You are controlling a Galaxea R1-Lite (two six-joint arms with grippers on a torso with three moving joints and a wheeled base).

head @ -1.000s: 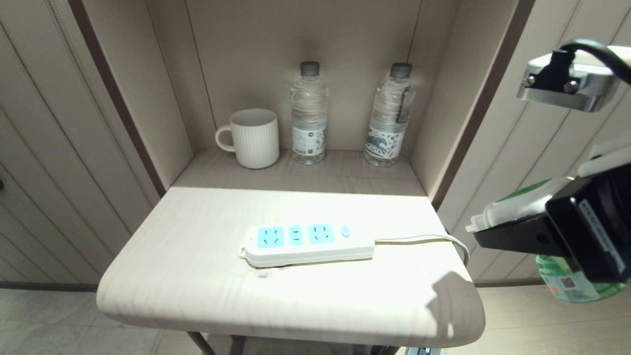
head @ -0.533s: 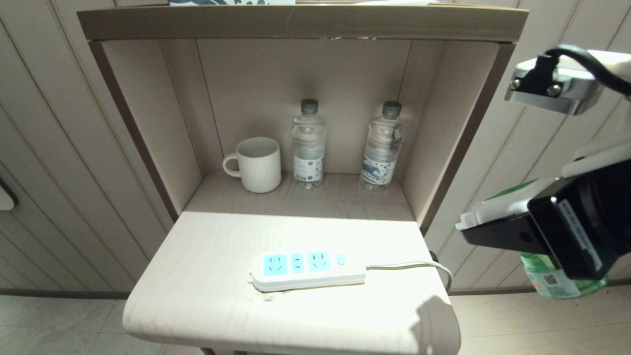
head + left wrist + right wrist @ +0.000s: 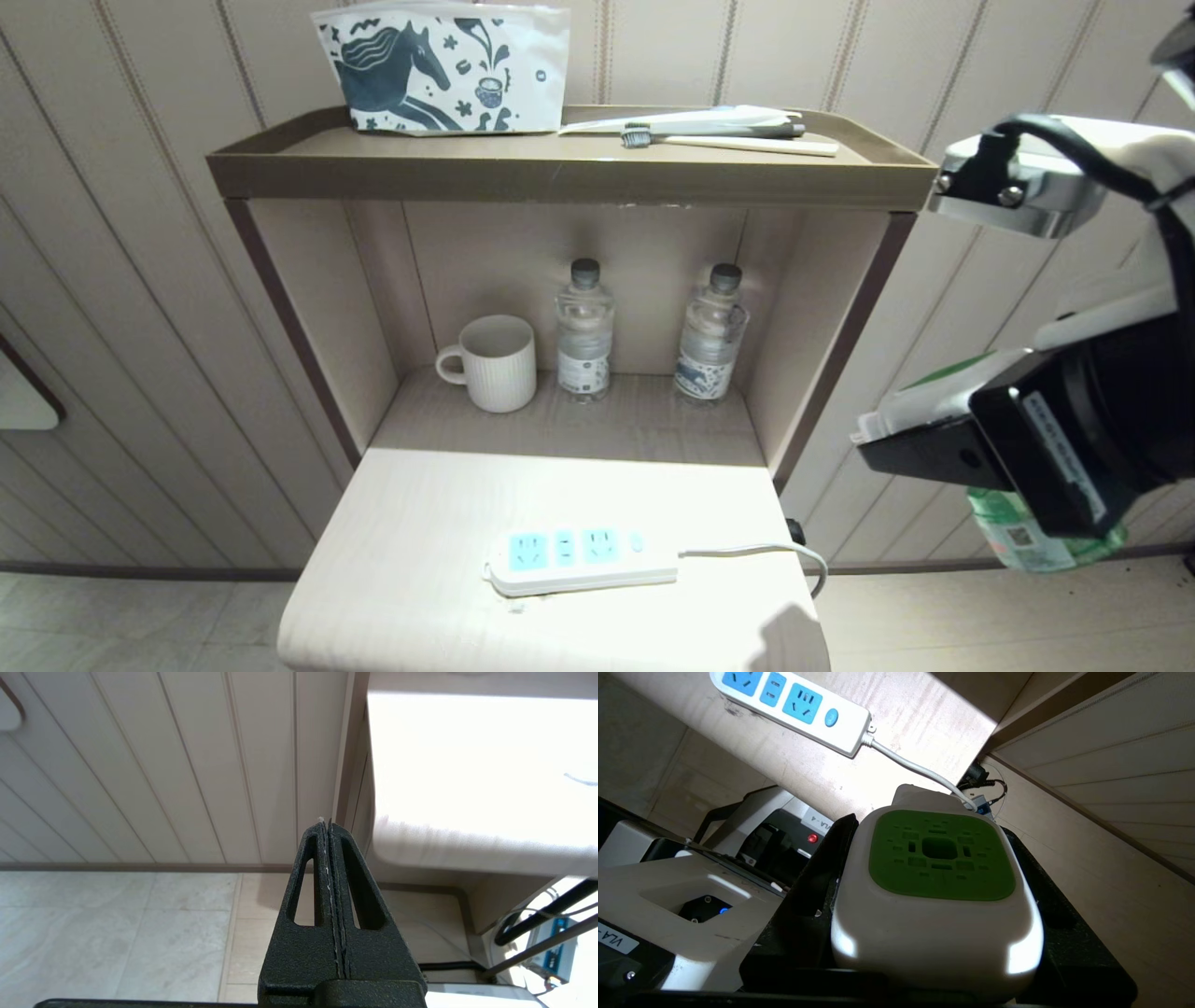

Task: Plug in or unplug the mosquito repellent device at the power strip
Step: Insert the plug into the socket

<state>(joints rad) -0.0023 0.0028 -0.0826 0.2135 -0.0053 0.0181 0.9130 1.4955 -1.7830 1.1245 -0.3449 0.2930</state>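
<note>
The power strip (image 3: 579, 558), white with light-blue socket faces, lies flat on the pale table (image 3: 420, 560) with nothing plugged into it; it shows again in the right wrist view (image 3: 789, 702). My right gripper (image 3: 873, 431) hangs off the table's right side, above the floor and higher than the tabletop. It is shut on the mosquito repellent device (image 3: 941, 877), one black finger on each side of the white cap with the green centre. The device's green bottle (image 3: 1018, 537) hangs below the gripper. My left gripper (image 3: 325, 823) is shut on nothing, low beside the table's left edge.
The strip's white cable (image 3: 747, 551) runs off the table's right edge. In the niche behind stand a ribbed white mug (image 3: 490, 362) and two water bottles (image 3: 585, 331) (image 3: 711, 334). The shelf above holds a printed pack (image 3: 443, 70) and a toothbrush (image 3: 709, 135).
The whole head view has shifted: the table and niche now sit lower and smaller, and the top shelf has come into view. My right gripper keeps its hold on the device at the right.
</note>
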